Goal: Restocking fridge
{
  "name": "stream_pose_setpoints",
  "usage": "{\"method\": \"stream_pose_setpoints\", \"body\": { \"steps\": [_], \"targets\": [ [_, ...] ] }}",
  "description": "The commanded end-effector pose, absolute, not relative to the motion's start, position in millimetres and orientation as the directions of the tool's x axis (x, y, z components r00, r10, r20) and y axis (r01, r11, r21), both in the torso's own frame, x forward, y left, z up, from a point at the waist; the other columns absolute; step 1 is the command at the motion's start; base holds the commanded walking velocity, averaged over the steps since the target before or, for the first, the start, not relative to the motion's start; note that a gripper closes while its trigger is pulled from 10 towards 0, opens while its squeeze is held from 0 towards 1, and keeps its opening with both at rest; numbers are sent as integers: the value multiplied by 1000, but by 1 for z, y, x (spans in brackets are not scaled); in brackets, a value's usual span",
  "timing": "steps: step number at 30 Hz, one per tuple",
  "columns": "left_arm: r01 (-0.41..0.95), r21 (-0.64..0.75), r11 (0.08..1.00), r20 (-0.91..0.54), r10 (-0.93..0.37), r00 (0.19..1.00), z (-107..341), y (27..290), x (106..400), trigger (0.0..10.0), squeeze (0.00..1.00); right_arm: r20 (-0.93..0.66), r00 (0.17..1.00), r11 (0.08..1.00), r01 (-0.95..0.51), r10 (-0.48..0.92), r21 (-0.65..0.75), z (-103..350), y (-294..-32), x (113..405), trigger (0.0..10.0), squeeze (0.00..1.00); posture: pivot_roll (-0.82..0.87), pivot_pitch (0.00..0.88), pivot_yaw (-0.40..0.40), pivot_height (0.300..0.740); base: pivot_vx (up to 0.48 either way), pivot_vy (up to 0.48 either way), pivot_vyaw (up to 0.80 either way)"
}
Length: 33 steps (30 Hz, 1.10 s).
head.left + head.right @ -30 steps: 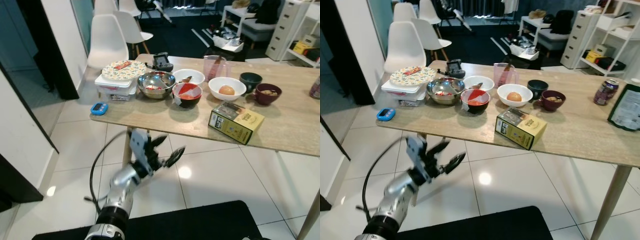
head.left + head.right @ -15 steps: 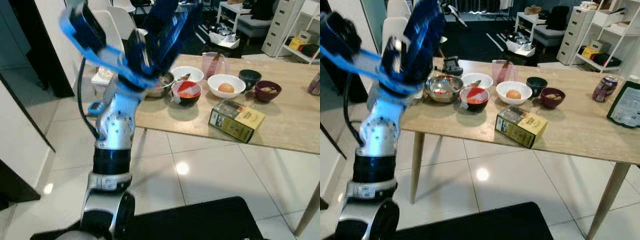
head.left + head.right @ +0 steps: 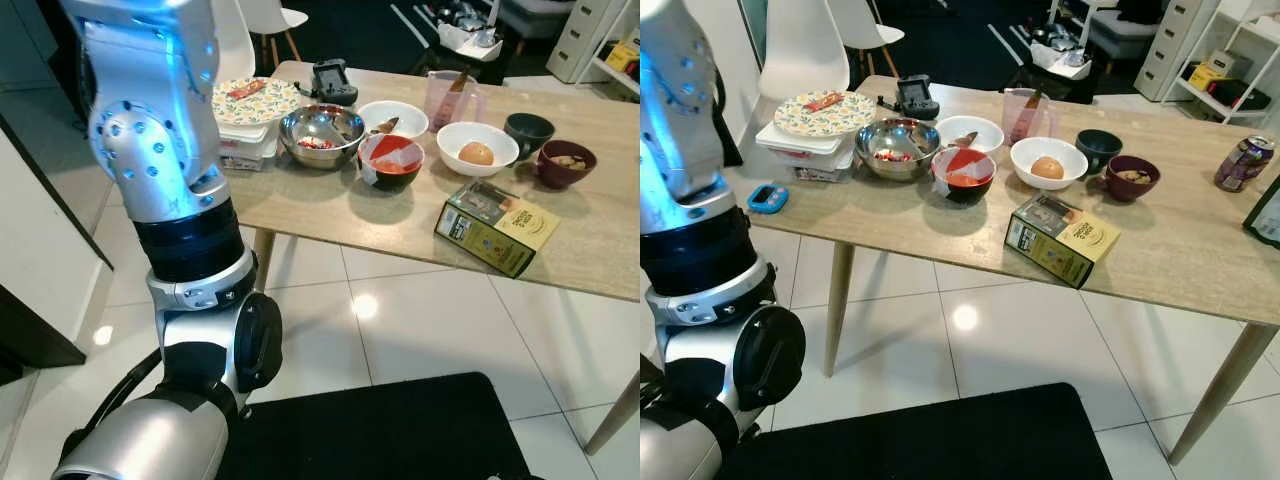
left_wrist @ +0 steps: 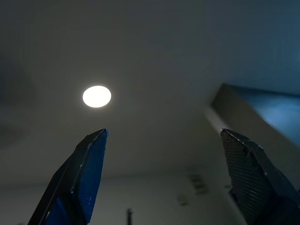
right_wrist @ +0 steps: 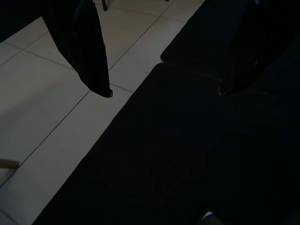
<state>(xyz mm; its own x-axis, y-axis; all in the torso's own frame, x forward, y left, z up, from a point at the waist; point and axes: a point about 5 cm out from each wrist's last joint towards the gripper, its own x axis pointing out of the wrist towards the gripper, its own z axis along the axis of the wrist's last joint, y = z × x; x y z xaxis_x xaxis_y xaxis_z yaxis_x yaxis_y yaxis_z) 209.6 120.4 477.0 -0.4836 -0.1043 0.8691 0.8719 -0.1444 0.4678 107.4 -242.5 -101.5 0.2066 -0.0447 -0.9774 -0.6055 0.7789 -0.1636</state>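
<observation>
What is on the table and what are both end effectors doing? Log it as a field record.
table: light wood, on white tiled floor
box: yellow carton, lying flat near front edge
bowls: steel bowl; red-filled bowl; white bowl with an egg-like item
far left: patterned plate on a white container
left end effector: open, raised, pointing at ceiling
right end effector: open, hanging over dark mat

Raised left arm beside table
</observation>
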Motion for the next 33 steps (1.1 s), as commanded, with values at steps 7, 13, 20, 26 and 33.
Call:
{"method": "stream_pose_setpoints", "body": {
  "steps": [7,13,20,26,33],
  "targets": [
    [876,451,-173,878,-88,-470,481,128,206,10000,0,-981,187,787,-595,-57,-159,-102,-248,99,10000,0,-6,104,-41,740,0,0,0],
    [856,469,-217,867,-72,-493,486,126,197,10000,0,-980,192,790,-591,-56,-161,-102,-248,100,10000,0,0,103,-37,740,0,0,0],
    [897,402,-185,903,-81,-421,468,141,212,10000,0,-979,198,795,-584,-54,-162,-102,-248,102,10000,0,-8,91,-37,740,0,0,0],
    [982,180,-64,945,-267,-191,407,145,248,10000,0,-979,199,803,-575,-50,-158,-102,-246,102,10000,0,-14,80,-31,740,0,0,0],
    [998,-17,-67,815,-579,-25,320,117,258,10000,0,-979,198,808,-568,-48,-154,-102,-246,102,10000,0,-16,63,-27,740,0,0,0]
  ]
}}
